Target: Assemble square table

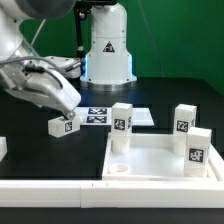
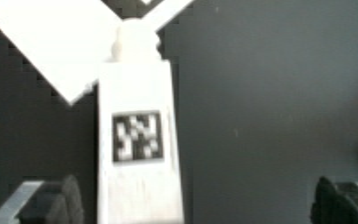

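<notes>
Loose table leg [image 1: 63,124], lying flat on the black table [image 1: 30,165] directly beneath the spread, empty gripper [image 1: 68,103]; step judged: picking up the fourth leg, next requiring descent and closure across its sides. Wrist view only: leg [image 2: 137,130] nearer the left fingertip, tag up. Exterior view only: square tabletop [image 1: 160,165] to the right and nearer the camera, three legs standing.

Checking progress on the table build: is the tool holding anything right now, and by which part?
Nothing is held. The tool stands open, its fingers apart on either side of a lying leg without closing on it.
</notes>
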You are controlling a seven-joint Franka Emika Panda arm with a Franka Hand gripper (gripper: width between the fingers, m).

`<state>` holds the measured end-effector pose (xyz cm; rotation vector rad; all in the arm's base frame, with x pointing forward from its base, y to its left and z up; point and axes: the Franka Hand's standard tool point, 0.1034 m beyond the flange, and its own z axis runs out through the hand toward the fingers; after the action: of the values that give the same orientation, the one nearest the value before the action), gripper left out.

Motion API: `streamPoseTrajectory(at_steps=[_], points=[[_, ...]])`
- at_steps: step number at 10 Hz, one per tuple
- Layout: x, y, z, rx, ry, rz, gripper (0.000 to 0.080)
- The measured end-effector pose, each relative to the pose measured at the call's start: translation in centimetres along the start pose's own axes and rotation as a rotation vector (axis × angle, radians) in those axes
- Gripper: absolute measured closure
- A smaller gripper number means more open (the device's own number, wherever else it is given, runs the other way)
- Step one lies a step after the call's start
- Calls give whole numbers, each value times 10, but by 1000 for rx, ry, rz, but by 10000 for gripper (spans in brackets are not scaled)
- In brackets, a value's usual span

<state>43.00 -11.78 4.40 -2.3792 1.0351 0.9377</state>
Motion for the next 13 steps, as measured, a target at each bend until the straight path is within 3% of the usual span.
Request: streamPoseTrajectory(at_steps=[1, 2, 3, 4, 6, 8, 11, 13], points=[[1, 5, 4, 13, -132, 24, 151], [8, 4, 4, 8, -177, 25, 151], [0, 5, 7, -2, -291, 41, 151], [7, 5, 9, -8, -303, 39, 151], [6, 5, 10, -9, -306, 38, 151], [16, 10, 26, -20, -299, 51, 151], [20, 10, 32, -26, -270, 53, 180], [20, 10, 32, -26, -271, 53, 500]])
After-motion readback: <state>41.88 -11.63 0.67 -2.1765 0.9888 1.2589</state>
